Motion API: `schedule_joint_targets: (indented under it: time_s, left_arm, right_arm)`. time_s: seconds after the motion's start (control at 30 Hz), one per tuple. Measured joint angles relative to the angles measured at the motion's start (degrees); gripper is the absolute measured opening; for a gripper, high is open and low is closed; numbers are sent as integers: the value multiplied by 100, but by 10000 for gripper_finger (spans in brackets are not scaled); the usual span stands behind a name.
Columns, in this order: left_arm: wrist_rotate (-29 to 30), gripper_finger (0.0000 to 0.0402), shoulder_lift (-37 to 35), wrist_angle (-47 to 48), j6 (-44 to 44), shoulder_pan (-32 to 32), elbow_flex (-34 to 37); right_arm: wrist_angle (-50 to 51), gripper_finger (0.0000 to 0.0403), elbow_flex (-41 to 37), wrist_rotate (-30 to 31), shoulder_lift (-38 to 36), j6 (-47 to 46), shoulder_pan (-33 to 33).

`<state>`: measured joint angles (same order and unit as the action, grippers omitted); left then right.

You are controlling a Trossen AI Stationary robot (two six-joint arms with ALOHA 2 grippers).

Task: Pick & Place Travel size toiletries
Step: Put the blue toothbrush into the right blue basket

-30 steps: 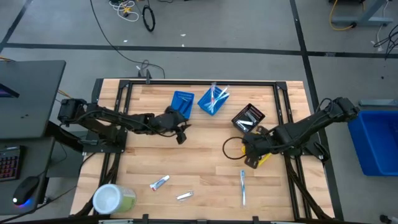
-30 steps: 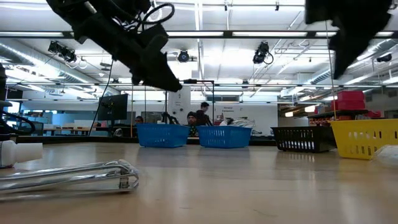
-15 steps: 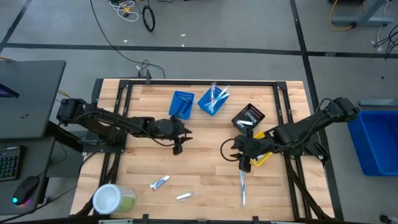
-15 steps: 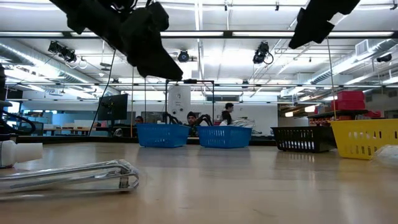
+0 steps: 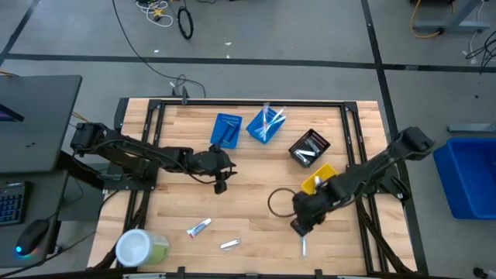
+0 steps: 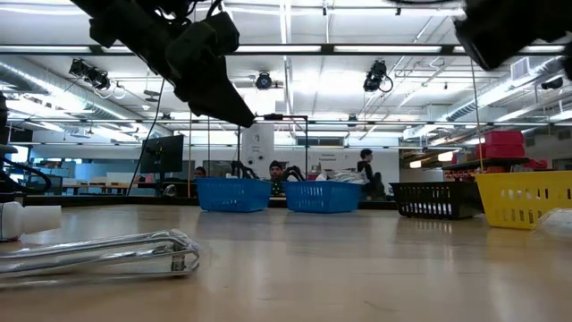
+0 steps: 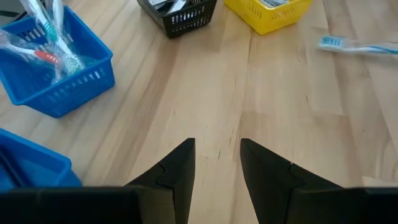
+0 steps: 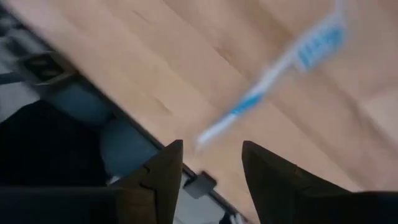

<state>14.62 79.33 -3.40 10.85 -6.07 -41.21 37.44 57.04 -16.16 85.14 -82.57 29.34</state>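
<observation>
— What is shown from the right wrist that is hidden from above?

— The blue-and-white toothbrush (image 8: 283, 68) is seen whole, just beyond the right gripper (image 8: 210, 163), whose fingers are parted and empty. From above, it is mostly covered.

— And the left gripper (image 7: 217, 163)?

— It is held apart, empty, near the blue bin (image 7: 56, 68) of toothbrushes. No writing can be read.

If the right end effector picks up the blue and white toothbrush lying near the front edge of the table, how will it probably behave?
The toothbrush looks long and thin, so it is probably light and fairly stiff. Lying flat on the smooth wooden table, it may slide or turn if pushed. The right end effector, open above it, should probably grip near the middle.
</observation>
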Motion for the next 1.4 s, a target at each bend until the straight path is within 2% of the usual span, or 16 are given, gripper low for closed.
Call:
schedule_joint_targets:
  time_s: [0.1,0.37,0.63,0.73,0.97,1.1,1.23,1.33,1.4]
  left_arm:
    - [117,135,0,0,-14,-2,0]
    - [145,135,0,1,-15,0,2]
    - [145,135,0,-17,-15,0,2]
    - [143,135,0,-26,-15,0,2]
    - [145,135,0,-44,-151,0,2]
    - [219,135,0,-57,-169,4,4]
    - [333,135,0,-114,-305,4,7]
    - [428,135,1,-165,-402,4,7]
    - [583,134,2,-277,-375,4,7]
  right_arm:
    - [-45,177,0,-197,395,-505,160]
    - [-263,169,0,-190,1180,-591,100]
    - [-302,156,0,556,1630,-864,-51]
    - [-304,132,2,658,1681,-821,-50]
    - [-544,35,2,1108,1690,-732,-50]
    - [-1161,15,-2,1354,1688,-238,-147]
    - [-1935,16,-2,1811,1520,759,-410]
    - [-2073,16,-2,2415,1229,1537,-753]
    - [-2003,16,-2,3175,1018,1939,-1004]
